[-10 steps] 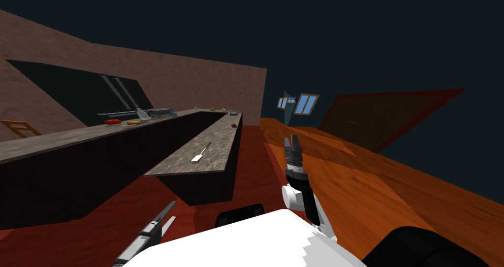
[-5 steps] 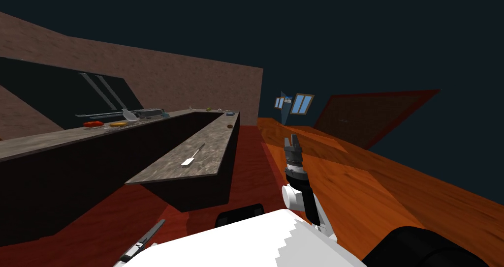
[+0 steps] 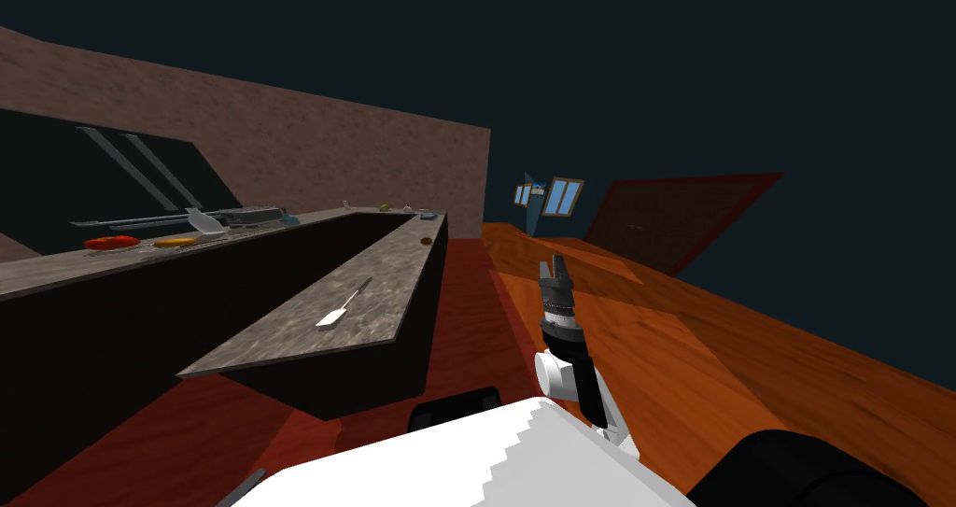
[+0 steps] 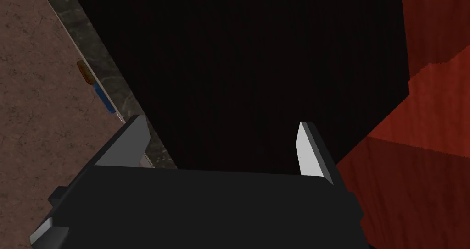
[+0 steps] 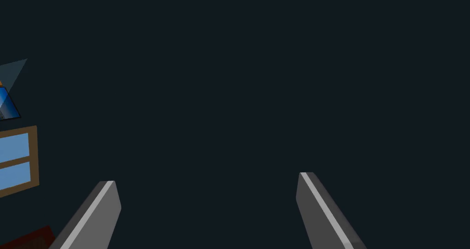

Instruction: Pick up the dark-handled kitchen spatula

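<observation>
The spatula [image 3: 342, 306], with a white blade and a thin dark handle, lies flat on the mottled grey top of the counter peninsula [image 3: 280, 338], near its front end. My right gripper [image 3: 557, 266] is raised in front of my chest, to the right of the peninsula and well apart from the spatula. Its fingers stand open [image 5: 206, 177] with nothing between them. My left gripper [image 4: 220, 121] is low at my left side, open and empty, facing the dark cabinet front [image 4: 257, 67] below the counter top.
A long counter [image 3: 56, 268] runs along the brown wall with a red item [image 3: 110, 242], an orange item [image 3: 175, 242] and a pale utensil [image 3: 203, 221]. The peninsula's far end bears a small brown thing [image 3: 426, 240] and a blue thing [image 3: 428, 216]. An orange wooden surface [image 3: 700, 343] lies right; the floor [image 3: 467, 287] is red.
The whole head view has shifted: I have moved, and the peninsula with the spatula now sits further left and nearer. My left arm has sunk almost out of the head view. The right gripper is unchanged.
</observation>
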`<state>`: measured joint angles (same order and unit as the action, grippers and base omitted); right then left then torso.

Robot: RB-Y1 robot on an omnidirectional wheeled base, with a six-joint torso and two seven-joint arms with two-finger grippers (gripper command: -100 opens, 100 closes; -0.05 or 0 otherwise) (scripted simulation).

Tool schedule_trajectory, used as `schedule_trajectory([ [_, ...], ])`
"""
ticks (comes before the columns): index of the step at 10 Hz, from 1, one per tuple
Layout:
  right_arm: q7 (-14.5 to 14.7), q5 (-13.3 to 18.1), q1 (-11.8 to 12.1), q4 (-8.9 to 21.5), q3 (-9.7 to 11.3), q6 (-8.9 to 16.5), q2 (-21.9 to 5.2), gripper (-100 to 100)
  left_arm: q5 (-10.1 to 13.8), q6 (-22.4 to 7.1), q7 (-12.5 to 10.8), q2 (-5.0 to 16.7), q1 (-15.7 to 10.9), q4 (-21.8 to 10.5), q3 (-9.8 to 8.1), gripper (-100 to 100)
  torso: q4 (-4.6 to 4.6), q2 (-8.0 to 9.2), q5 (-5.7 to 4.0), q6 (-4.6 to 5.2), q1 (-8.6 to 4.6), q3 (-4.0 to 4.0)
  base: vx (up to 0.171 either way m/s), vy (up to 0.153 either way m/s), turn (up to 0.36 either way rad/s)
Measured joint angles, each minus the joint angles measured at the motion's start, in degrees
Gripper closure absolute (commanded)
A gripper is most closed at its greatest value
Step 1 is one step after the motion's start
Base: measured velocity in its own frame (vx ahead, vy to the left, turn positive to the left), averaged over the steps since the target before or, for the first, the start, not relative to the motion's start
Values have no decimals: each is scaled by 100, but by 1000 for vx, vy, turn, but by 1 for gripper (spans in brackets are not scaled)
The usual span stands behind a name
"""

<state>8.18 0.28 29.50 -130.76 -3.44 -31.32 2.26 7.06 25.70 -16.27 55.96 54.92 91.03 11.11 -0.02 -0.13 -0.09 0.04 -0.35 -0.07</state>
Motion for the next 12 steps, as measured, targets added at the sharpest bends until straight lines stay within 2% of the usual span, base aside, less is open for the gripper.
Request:
schedule_trajectory([
  [2, 0, 0, 0, 0, 0, 0, 0, 0, 34, -18, 19, 275, -22, -296, 151, -100, 0, -2, 2, 0, 6, -1, 37, -69, -92],
  [5, 0, 0, 1, 0, -1, 0, 0, 0, 111, 8, 11, 747, 65, -646, 277, -100, 0, 2, 2, -3, 12, 1, 38, -64, -111],
  [6, 0, 0, 0, 0, -1, 0, -1, 0, 168, 24, 40, 934, 242, -695, 257, -100, 0, -2, 1, -2, 13, -1, 38, -43, -67],
  [10, 0, 0, 0, 0, -1, 0, -1, 0, 252, -37, 17, 1595, 166, -1117, 533, -100, -1, -5, 4, -1, 17, -3, 42, -47, -106],
  [11, 0, 0, 1, 0, -1, 0, -1, 0, 269, -91, 58, 1692, 217, -1116, 539, -100, 0, 0, 4, -5, 21, 0, 45, -37, -117],
  [12, 0, 0, 0, 0, -1, 0, -1, 0, 300, -14, 47, 1887, 230, -1301, 617, -100, 0, -3, 4, -2, 21, -1, 39, -26, -77],
])
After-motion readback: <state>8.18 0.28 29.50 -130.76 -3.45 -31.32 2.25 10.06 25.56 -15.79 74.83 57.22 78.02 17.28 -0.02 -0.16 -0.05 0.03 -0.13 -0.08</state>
